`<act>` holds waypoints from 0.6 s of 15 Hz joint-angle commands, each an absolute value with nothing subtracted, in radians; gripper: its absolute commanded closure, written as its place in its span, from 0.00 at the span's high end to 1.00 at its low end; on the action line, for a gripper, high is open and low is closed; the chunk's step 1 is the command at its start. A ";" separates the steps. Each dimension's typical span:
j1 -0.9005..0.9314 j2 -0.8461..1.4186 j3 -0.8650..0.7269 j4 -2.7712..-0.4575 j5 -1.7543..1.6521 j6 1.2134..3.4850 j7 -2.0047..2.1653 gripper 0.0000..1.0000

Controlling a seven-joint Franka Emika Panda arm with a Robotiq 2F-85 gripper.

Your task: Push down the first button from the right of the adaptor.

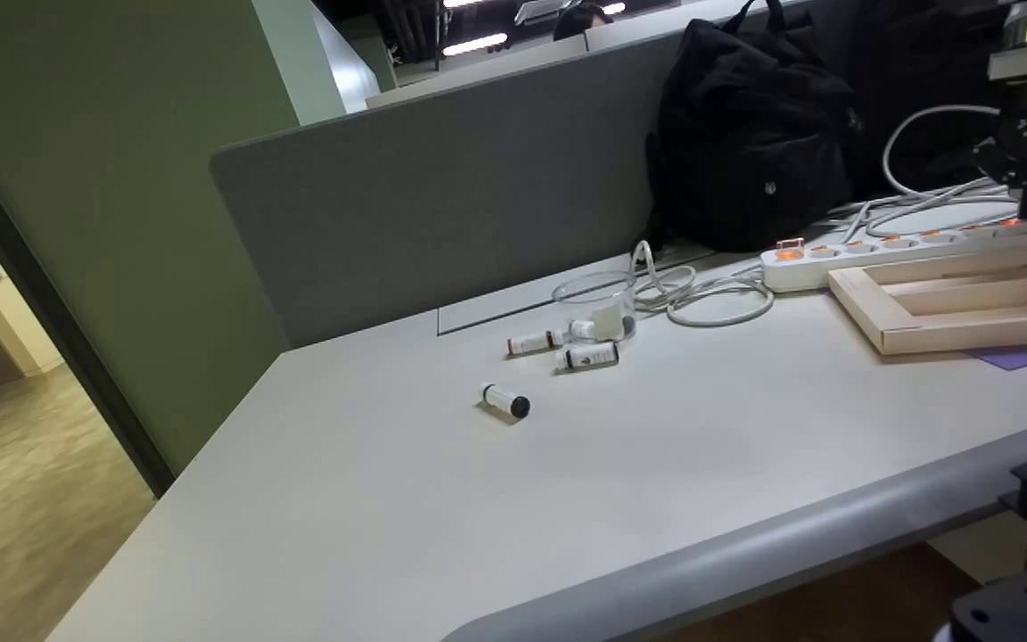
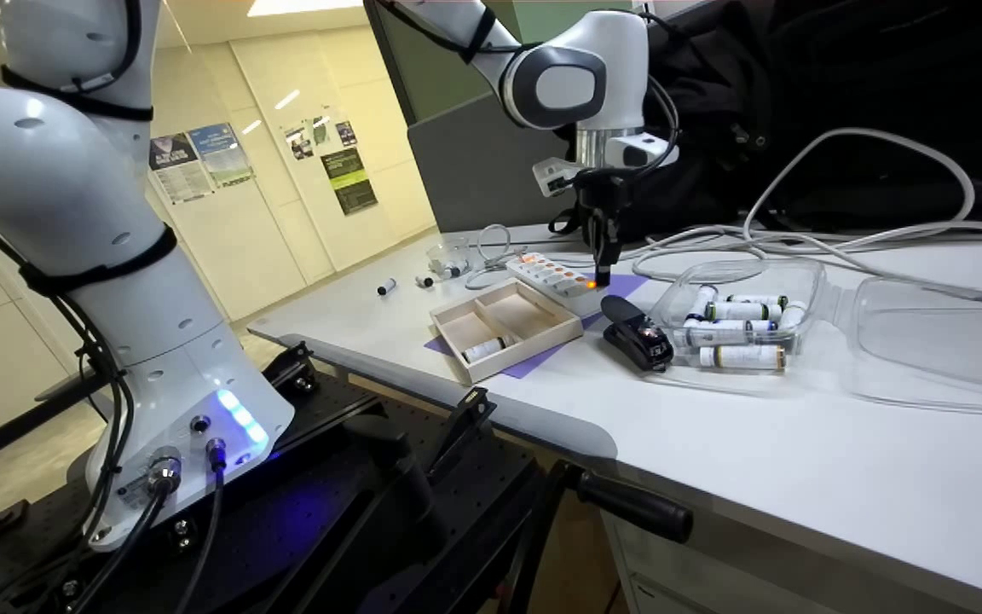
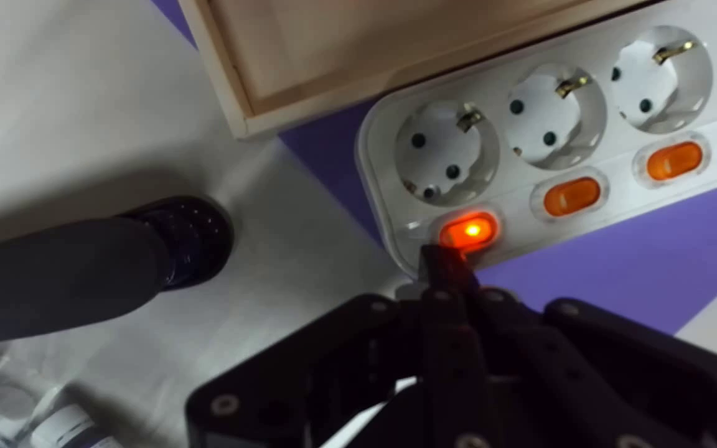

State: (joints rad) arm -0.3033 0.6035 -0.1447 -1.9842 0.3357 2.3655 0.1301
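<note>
Flat white surface (image 1: pixel 344 499): inside its rounded grey front edge sits a shallow, pale wooden tray (image 2: pixel 534 345); just beyond, towards the back edge, lies the long, narrow white plastic adaptor (image 1: pixel 910 251). Risk: if unsecured, the adaptor could slide under a sideways push. Off-centre pressure could skid without effect; if the glow at its end means on, pressing could switch it off. Black two-fingered tool (image 2: pixel 602 271): clenched, no gap evident, nothing grasped. Its dark fingertips (image 3: pixel 438 264) overlap the lower rim of the glowing orange oval end button (image 3: pixel 472 229) in the wrist view; contact cannot be confirmed.
</note>
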 commanded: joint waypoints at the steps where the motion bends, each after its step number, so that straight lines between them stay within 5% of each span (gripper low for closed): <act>1: -0.315 0.606 -0.141 -1.925 0.331 2.328 0.098 0.00; 8: -0.281 0.498 -0.163 -1.880 0.196 2.071 0.036 0.00; 9: -0.271 0.479 -0.169 -1.876 0.159 2.033 0.032 0.26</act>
